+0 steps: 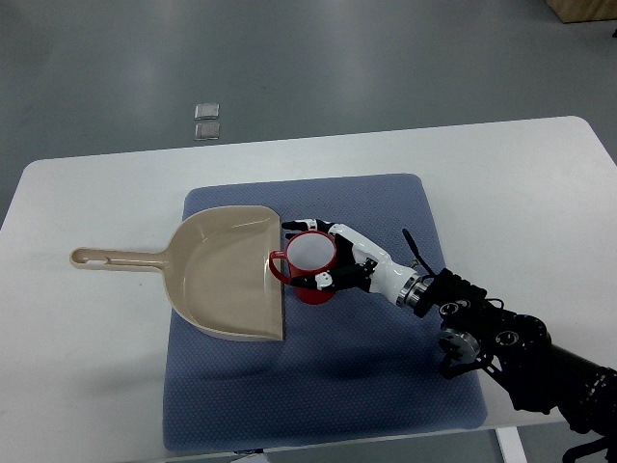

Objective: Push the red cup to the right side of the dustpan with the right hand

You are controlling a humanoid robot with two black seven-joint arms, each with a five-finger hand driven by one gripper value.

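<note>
A red cup (pixel 308 261) with a white inside stands upright on the blue mat (pixel 386 367), right against the open right edge of the beige dustpan (pixel 227 273). Its handle points left toward the pan. My right hand (pixel 323 255) comes in from the lower right. Its white and black fingers (pixel 307 225) curve around the far side of the cup and the thumb lies at the cup's near side, touching it. The dustpan lies flat with its handle pointing left onto the white table (pixel 87 193).
The blue mat covers the middle of the white table. Two small square plates (pixel 206 120) lie on the grey floor beyond the table's far edge. A wooden piece (pixel 583 10) shows at the top right corner.
</note>
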